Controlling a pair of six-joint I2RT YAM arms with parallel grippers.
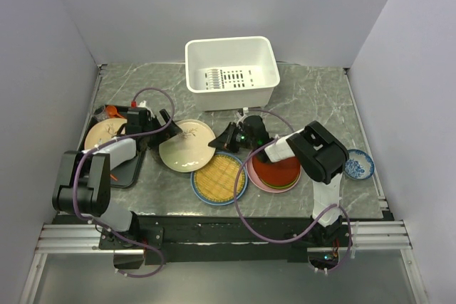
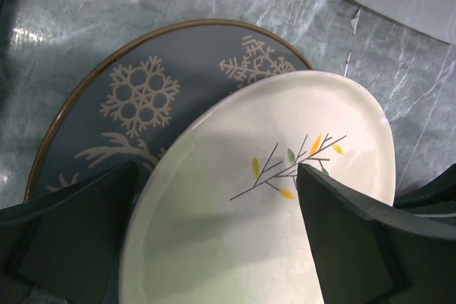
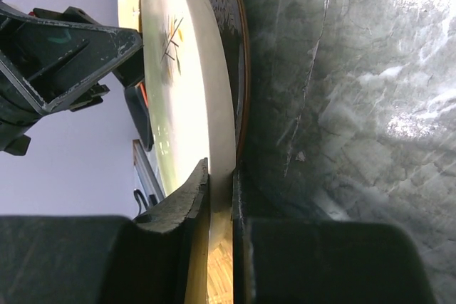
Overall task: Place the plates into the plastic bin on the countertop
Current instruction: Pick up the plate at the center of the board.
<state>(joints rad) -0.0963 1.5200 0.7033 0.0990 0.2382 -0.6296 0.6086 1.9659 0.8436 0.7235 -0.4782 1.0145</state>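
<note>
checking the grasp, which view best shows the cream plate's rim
The right wrist view: it looks edge-on at the cream plate, with the right fingers on either side of its rim. The top view shows the whole plate, but the grip is tiny. The left wrist view shows its sprig face over the grey plate, no grip.

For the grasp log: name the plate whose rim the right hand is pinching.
The cream plate with the leaf sprig, lying over the grey snowflake plate; the yellow woven disc and red stack lie untouched.
</note>
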